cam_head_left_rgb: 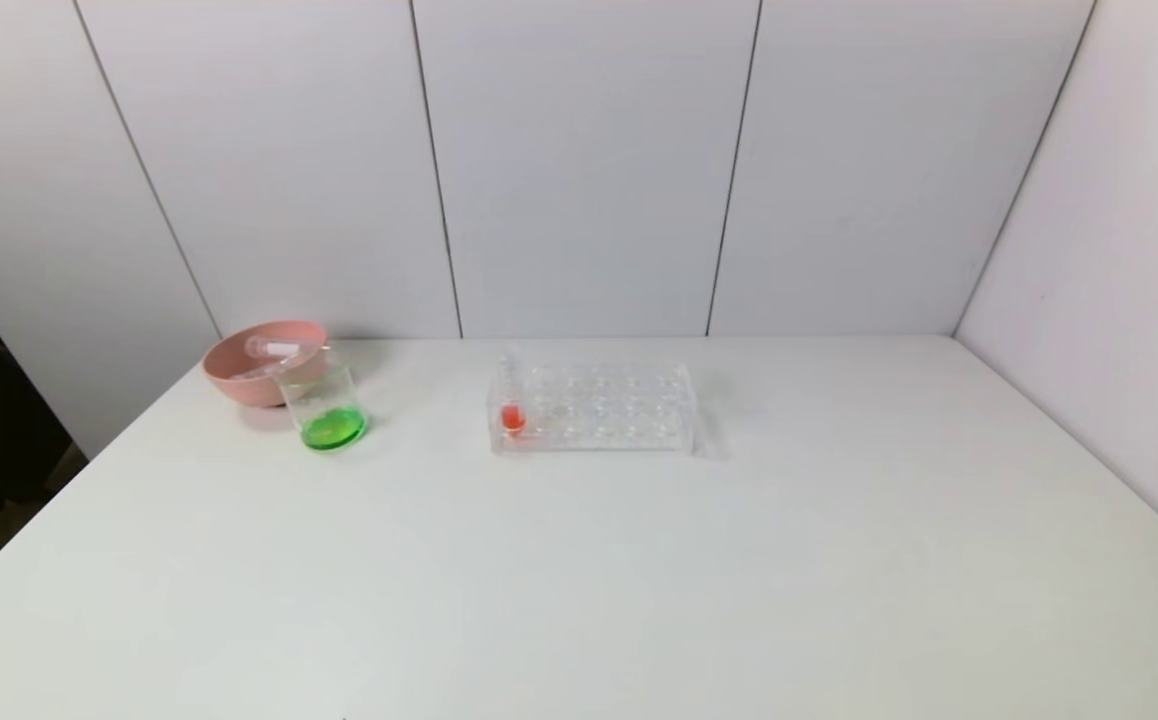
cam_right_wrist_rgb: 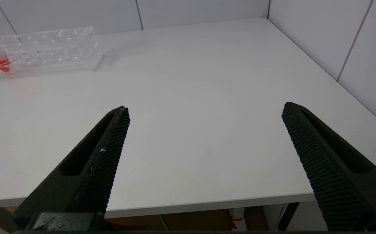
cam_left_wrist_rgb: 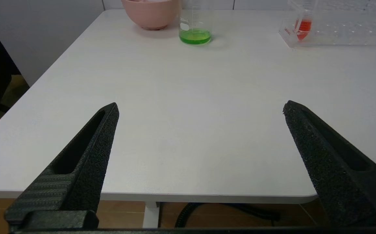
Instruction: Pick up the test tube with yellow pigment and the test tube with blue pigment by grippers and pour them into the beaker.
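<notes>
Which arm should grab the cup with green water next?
Left, probably. The beaker sits far left on the table by the pink bowl, ahead of the open left gripper. The open right gripper faces only bare table.

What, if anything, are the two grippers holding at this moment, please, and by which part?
Nothing is held. The left gripper and the right gripper both hang open and empty over the near edge of the table.

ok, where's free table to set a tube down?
Bare: the table in front of the rack, everything to its right up to the wall, and the gap between rack and beaker. Crowded: far left, where the beaker stands against the pink bowl.
</notes>
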